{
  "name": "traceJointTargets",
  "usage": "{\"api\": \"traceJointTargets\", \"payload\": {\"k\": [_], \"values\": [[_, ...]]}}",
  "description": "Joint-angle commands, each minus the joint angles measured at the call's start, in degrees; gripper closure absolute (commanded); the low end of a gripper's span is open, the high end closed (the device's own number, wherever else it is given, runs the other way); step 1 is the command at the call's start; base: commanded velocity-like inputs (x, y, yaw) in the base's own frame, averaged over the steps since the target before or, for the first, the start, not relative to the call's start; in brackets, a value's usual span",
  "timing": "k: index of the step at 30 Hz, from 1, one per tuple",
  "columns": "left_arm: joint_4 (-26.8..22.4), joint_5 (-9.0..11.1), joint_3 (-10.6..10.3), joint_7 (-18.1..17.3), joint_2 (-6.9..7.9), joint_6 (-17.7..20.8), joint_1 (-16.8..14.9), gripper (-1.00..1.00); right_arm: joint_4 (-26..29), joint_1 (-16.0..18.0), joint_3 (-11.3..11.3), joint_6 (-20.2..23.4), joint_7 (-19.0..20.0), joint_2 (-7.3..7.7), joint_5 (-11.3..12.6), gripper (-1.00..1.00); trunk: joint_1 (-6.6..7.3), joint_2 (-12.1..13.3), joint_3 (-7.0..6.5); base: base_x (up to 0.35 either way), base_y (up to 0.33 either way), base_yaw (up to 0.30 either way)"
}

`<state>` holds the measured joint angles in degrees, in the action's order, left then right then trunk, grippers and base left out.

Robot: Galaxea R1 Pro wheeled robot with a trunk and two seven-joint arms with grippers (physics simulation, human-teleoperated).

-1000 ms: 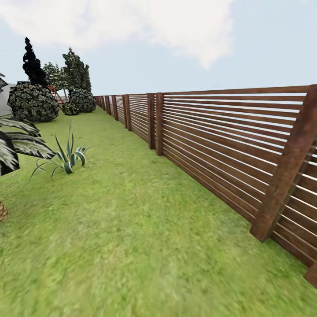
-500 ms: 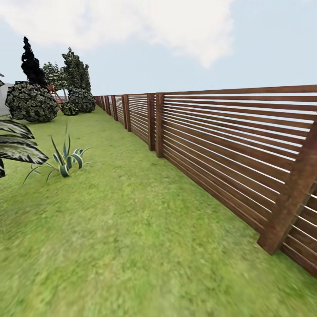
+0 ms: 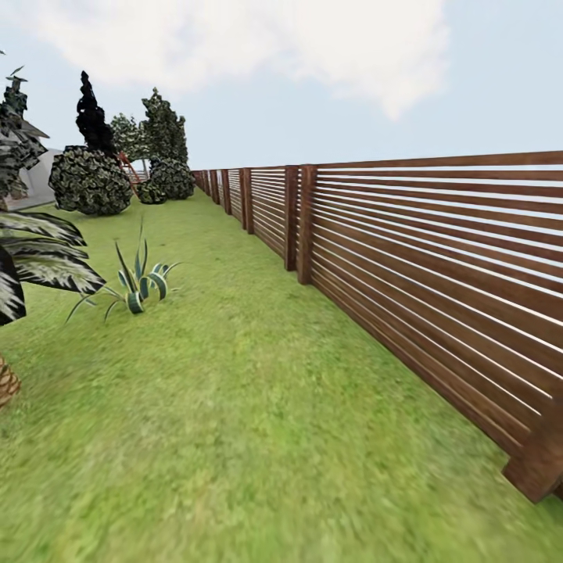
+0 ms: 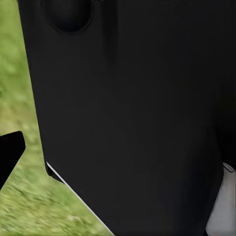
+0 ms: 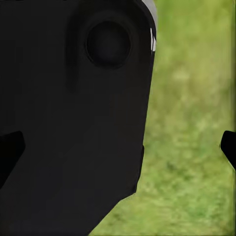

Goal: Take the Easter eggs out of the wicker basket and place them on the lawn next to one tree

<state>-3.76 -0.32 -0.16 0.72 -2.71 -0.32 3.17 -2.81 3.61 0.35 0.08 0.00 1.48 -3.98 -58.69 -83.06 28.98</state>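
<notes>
Lawn (image 3: 258, 407): bright, mottled green grass running beside slatted fence (image 3: 438, 258).

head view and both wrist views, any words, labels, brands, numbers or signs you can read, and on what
None: no text, number, brand or sign can be read in any view.
The fence has bare wooden slats, with no plate or marking.
The lawn, the spiky plant and the bushes carry no writing.
The dark robot body close to the left wrist camera is unmarked, as is the dark robot body near the right wrist camera.

no readable text — no labels, numbers, signs.
</notes>
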Motion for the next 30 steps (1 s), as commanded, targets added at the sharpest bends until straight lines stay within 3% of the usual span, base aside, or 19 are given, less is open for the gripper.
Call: {"api": "traceJointTargets", "payload": {"k": [1,30], "values": [[-0.11,-0.03,-0.02,0.08,-0.01,-0.03,0.05,-1.00,-0.12,0.08,0.02,0.01,0.00,0.01,-0.42,-1.00,-0.04,-0.02,0.04,0.336,0.000,0.241],[-0.11,-0.03,-0.02,0.08,-0.01,-0.03,0.04,-1.00,-0.13,0.08,0.09,0.01,0.00,0.01,-0.42,-1.00,-0.04,-0.02,0.04,0.336,0.000,0.059]]}}
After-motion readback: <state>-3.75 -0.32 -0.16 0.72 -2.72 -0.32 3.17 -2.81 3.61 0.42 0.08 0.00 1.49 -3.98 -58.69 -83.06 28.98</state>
